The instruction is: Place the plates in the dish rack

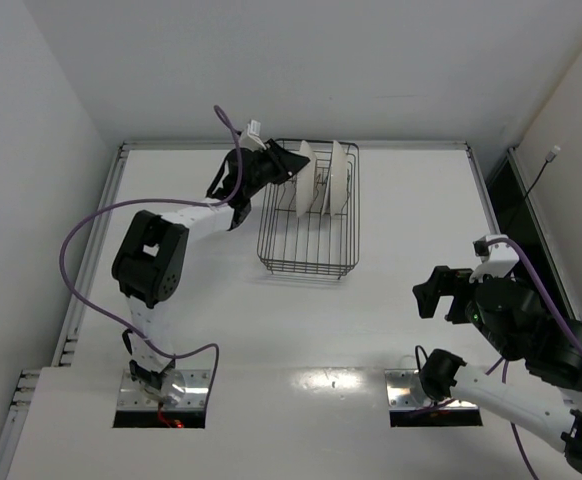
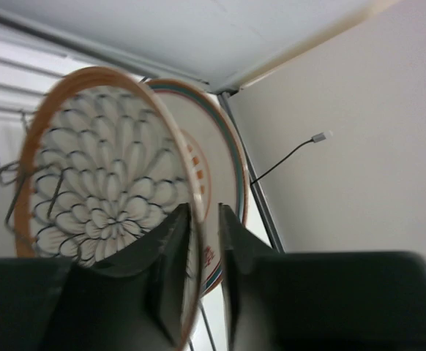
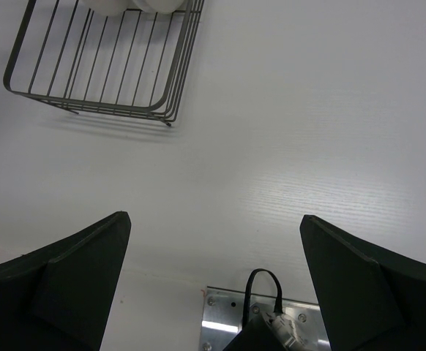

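Note:
The black wire dish rack [image 1: 309,250] stands at the back middle of the table. Two plates stand upright in its far end, white backs showing: one on the left [image 1: 307,178] and one on the right [image 1: 339,175]. My left gripper [image 1: 287,163] reaches in at the left plate. In the left wrist view the rim of the lattice-patterned plate [image 2: 103,175] runs between my left gripper's [image 2: 203,212] narrowly parted fingers. It lies against the left finger, with a gap to the right one. A banded plate [image 2: 224,146] stands behind it. My right gripper [image 3: 213,218] hangs wide open, with nothing in it, above bare table near the rack [image 3: 103,66].
White walls close in the table at the back and sides, with a raised rail [image 1: 291,145] along the far edge. A thin cable [image 2: 293,150] hangs on the right wall. The right arm's metal base plate [image 3: 264,322] sits at the near edge.

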Robot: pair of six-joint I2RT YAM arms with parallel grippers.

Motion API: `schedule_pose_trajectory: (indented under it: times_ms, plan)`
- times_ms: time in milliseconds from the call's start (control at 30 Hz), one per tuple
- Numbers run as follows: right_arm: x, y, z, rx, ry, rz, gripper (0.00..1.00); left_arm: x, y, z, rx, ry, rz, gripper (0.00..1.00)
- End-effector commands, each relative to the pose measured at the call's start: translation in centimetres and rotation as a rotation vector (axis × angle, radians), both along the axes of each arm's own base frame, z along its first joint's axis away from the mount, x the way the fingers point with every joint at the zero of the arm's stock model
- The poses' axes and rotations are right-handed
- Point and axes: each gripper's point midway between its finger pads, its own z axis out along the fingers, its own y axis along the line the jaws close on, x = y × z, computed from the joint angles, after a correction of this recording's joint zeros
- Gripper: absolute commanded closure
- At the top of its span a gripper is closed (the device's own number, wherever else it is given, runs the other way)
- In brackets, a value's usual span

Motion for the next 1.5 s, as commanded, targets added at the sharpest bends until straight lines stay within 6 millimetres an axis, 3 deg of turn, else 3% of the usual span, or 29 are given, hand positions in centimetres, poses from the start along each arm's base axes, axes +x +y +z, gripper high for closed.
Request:
schedule_pose_trajectory:
  times_ms: [0, 167, 367, 533, 633, 700, 767, 867, 1033, 1167, 1200, 1233, 1333, 1400, 1467]
  plan:
    - [0.3, 0.0, 0.0, 0.003, -0.008, -0.014, 0.01, -0.2, -1.5, 8.9, -0.118, -0.237, -0.045, 0.78]
    - [0.3, 0.2, 0.1, 0.006, -0.011, -0.002, 0.01, -0.5, -2.8, 9.5, -0.106, -0.236, -0.072, 0.51]
    - [0.3, 0.2, 0.1, 0.006, -0.011, -0.002, 0.01, -1.1, -3.2, 10.6, -0.080, -0.251, -0.087, 0.43]
    - [0.2, 0.4, 0.1, 0.009, -0.007, 0.006, 0.01, -1.5, -4.4, 11.9, -0.054, -0.268, -0.106, 0.41]
    - [0.2, 0.3, 0.1, 0.001, -0.009, 0.010, 0.01, -1.2, -4.5, 11.3, -0.037, -0.256, -0.106, 0.41]
    - [0.1, 0.2, 0.2, 0.008, -0.014, 0.010, 0.01, -1.5, -5.0, 12.0, -0.035, -0.270, -0.114, 0.41]
    - [0.2, 0.4, 0.0, 0.008, -0.014, 0.010, 0.01, -1.0, -5.4, 10.6, -0.005, -0.240, -0.126, 0.41]
    - [0.2, 0.4, 0.0, 0.008, -0.014, 0.010, 0.01, -1.5, -6.3, 10.7, 0.033, -0.257, -0.143, 0.41]
    - [0.3, 0.4, -0.1, -0.007, -0.010, 0.014, 0.01, -1.9, -6.5, 9.1, 0.066, -0.232, -0.168, 0.41]
    - [0.5, 0.7, 0.0, -0.007, -0.010, 0.014, 0.01, -1.9, -6.2, 8.0, 0.156, -0.237, -0.171, 0.41]
    - [0.5, 0.7, 0.0, -0.007, -0.010, 0.014, 0.01, -1.9, -6.1, 6.8, 0.186, -0.205, -0.177, 0.41]
    - [0.5, 0.7, 0.0, -0.007, -0.010, 0.014, 0.01, -2.1, -6.0, 7.5, 0.195, -0.217, -0.176, 0.40]
    - [0.5, 0.7, 0.0, -0.007, -0.010, 0.014, 0.01, -2.0, -5.4, 6.0, 0.269, -0.190, -0.166, 0.40]
    - [0.5, 0.7, 0.0, -0.007, -0.010, 0.014, 0.01, -2.2, -4.8, 6.3, 0.313, -0.203, -0.151, 0.40]
    - [0.5, 0.7, 0.0, -0.007, -0.010, 0.014, 0.01, -2.4, -4.2, 4.8, 0.357, -0.171, -0.144, 0.40]
